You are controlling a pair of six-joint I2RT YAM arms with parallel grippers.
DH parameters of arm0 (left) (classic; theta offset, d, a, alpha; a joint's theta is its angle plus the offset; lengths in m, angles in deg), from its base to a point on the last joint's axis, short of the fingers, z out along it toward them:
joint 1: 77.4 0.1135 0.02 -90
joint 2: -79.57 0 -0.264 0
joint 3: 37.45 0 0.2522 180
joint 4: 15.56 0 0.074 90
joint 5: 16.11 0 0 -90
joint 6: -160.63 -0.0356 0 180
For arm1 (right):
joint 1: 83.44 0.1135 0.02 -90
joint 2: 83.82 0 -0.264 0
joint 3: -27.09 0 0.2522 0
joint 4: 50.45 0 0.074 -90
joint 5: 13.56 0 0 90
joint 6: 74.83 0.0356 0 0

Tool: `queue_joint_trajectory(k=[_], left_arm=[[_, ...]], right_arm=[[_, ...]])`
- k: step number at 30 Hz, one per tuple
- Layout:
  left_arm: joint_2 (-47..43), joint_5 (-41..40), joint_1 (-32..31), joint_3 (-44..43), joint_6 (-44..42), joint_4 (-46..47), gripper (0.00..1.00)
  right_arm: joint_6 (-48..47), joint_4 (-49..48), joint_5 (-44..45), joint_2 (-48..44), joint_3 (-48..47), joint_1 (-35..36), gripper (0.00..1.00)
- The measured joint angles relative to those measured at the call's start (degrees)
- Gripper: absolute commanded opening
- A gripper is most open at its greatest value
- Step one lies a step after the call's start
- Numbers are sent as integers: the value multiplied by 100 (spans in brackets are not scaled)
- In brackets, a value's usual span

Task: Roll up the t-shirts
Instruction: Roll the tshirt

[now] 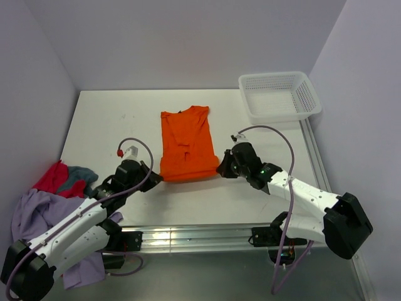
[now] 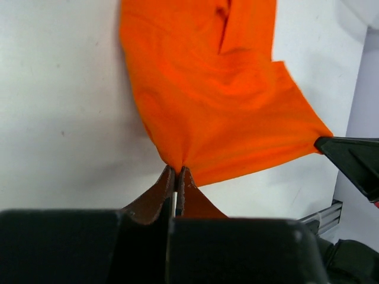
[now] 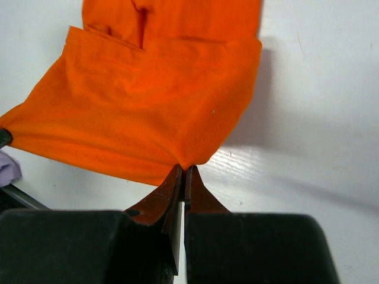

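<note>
A bright orange short-sleeved fabric t-shirt (image 1: pixel 185 144) lies flat near the middle of the white bench (image 1: pixel 106 125), folded into a narrow strip with its neck towards the far wall and its hem towards the arms. The left claw (image 2: pixel 176 171) is pressed together on the hem's near left corner, with orange cloth gathered into a point between its fingers. The right claw (image 3: pixel 183 171) is pressed together in the same way on the near right corner, so the hem stretches between the two. A white perforated plastic basket (image 1: pixel 279 94) stands at the far right corner of the bench, well apart from the shirt. At the near left edge, beside the left arm, a lavender shirt (image 1: pixel 31 213), a red shirt (image 1: pixel 53 179) and a grey-blue shirt (image 1: pixel 80 174) lie heaped together, the lavender one partly under the arm.
</note>
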Motion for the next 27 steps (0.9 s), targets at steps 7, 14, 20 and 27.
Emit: queue_joint_trajectory(k=[7,14,20,27], left_arm=[[645,-138,0,-883,-249,-317,0],[1246,-83,289,-1311,-619,-485,0],[1458,70,863,-1692,-990,-525,0],[2142,358,1198,-2133,-1305,-378,0]], right_arm=[[-389,328,-35,535,-820,-68,0],[-619,623,-225,1095,-1519,-267,0],[-721,796,-372,1355,-1974,-326,0],[-855,944,-573,1893,-2549,-531,0]])
